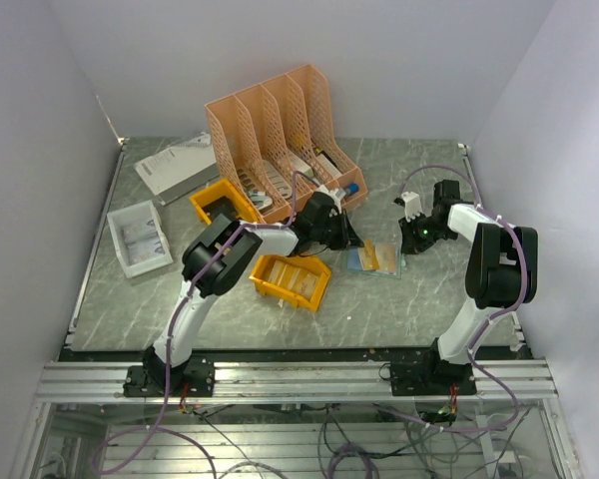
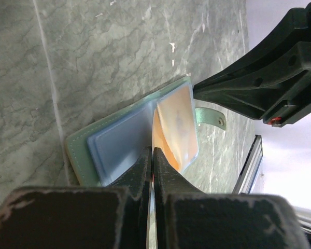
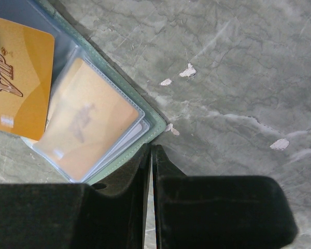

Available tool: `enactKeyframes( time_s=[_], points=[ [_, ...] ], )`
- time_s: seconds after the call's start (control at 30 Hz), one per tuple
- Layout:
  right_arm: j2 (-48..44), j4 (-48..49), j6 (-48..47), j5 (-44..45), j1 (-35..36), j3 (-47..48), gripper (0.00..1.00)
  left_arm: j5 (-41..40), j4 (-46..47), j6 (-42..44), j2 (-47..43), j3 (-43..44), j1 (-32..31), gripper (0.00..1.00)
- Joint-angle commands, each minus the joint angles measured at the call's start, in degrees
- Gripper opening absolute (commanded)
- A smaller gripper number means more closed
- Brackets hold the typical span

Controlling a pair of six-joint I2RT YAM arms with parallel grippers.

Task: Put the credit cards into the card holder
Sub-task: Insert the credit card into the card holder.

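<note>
The card holder (image 1: 374, 261) lies open on the table between my grippers, grey-green outside (image 2: 78, 148) and light blue inside (image 2: 116, 145), its strap with the stud (image 2: 211, 117) sticking out. A tan-brown card sits in a clear sleeve (image 3: 88, 127). A second tan-brown "VIP" card (image 3: 18, 78) lies tilted over the holder. My left gripper (image 2: 153, 151) is over the holder's middle and looks shut on this card's edge (image 2: 156, 129). My right gripper (image 3: 152, 149) is shut with nothing in it, its tips at the holder's green edge (image 3: 156, 124). No pale cards show loose.
An orange slotted file rack (image 1: 280, 130) stands at the back. Two yellow bins (image 1: 292, 279) (image 1: 220, 203) sit near the left arm. A white tray (image 1: 140, 238) and a booklet (image 1: 175, 165) lie at the left. White walls close in on both sides.
</note>
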Motion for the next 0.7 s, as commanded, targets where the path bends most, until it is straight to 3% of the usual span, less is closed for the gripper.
enactKeyframes(
  time_s=[0.0, 0.67],
  points=[
    [1.2, -1.0, -0.4, -0.5, 0.0, 1.1, 0.07, 0.4, -3.6, 2.1, 1.8, 1.5, -0.5, 0.07],
    [1.2, -1.2, -0.5, -0.5, -0.1, 1.0, 0.07, 3.2, -4.7, 2.0, 3.9, 4.4, -0.6, 0.07]
  ],
)
